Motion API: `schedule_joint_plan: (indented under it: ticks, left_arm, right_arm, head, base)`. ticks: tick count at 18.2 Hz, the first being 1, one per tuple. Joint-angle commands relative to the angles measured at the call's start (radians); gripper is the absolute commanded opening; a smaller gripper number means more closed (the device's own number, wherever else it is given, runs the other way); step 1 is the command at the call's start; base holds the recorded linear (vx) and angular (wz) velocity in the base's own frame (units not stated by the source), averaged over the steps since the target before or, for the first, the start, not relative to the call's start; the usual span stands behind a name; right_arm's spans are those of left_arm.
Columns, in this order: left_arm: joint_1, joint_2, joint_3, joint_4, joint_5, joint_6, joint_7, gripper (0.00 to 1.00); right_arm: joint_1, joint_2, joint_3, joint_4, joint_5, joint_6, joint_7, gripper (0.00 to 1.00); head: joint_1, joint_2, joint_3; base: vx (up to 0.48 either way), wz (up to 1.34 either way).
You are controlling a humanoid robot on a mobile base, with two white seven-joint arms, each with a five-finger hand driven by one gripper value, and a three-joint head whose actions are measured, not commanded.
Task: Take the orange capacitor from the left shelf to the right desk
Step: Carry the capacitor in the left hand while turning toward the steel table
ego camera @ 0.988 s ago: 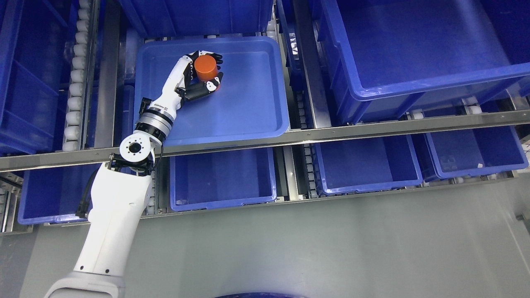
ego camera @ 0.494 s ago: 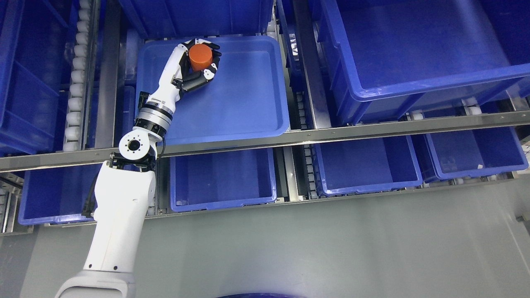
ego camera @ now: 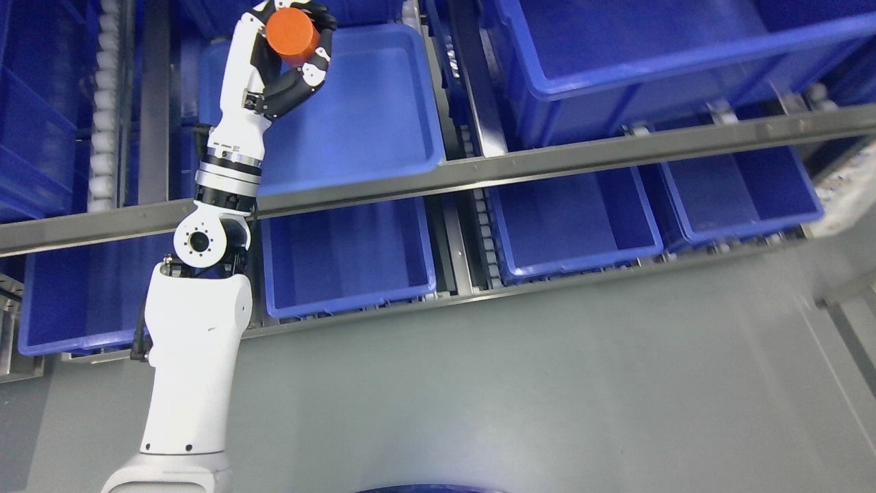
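Item: smooth orange cylindrical capacitor [ego camera: 292, 35], matte plastic-looking casing, flat round end face turned toward the viewer. No print or marking can be read on it. Location: held in the robot's left hand [ego camera: 287, 58], raised above the upper left part of a shallow blue plastic tray [ego camera: 369, 116] on the shelf's upper level, near the top edge of the view.

Holder: left hand with black jointed fingers [ego camera: 291, 85] and white tips, curled round the cylinder from both sides, clasping it. The hand sits on a glossy white forearm [ego camera: 236, 133] with a ribbed silver and black wrist collar, then a round white elbow joint [ego camera: 200, 241] with a dark centre hole, then a broad white upper arm shell [ego camera: 191, 356] rising from the lower left.

Surroundings: tray has rounded corners and a smooth, slightly reflective floor. A brushed grey metal shelf rail [ego camera: 547, 161] runs across on a slant. Below it, four open deep blue plastic bins [ego camera: 349, 257] with rims and plain interiors. A large blue plastic crate [ego camera: 616, 61] sits upper right. White roller tracks [ego camera: 102, 116] line the far left. Dull grey floor [ego camera: 547, 383] beneath. No legible labels anywhere; the right edge is blurred.
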Motion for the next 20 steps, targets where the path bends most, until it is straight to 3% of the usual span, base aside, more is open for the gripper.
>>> schedule_joint_plan:
  ticks: [1,11,20]
  left_arm:
    - [0.023,0.0,0.051,-0.09,0.016,-0.062,-0.001,0.02]
    - [0.032,0.0,0.05,-0.098,0.017,-0.079,-0.003,0.02]
    - [-0.002,0.0,0.033,-0.097,0.017,-0.079,-0.006,0.02]
  right_arm:
    - [0.013,-0.017,-0.011,-0.034,0.005,0.0,0.005,1.0]
    - [0.014,-0.017,-0.012,-0.034,0.001,0.0,0.005,1.0]
    - [0.014,-0.017,-0.012,-0.034,0.0,-0.002,0.005,1.0]
  head:
    - [0.0,0.0,0.0]
    - [0.0,0.0,0.0]
    - [0.0,0.0,0.0]
  base:
    - [-0.31,-0.34]
    - [-0.269,-0.63]
    - [0.04,-0.47]
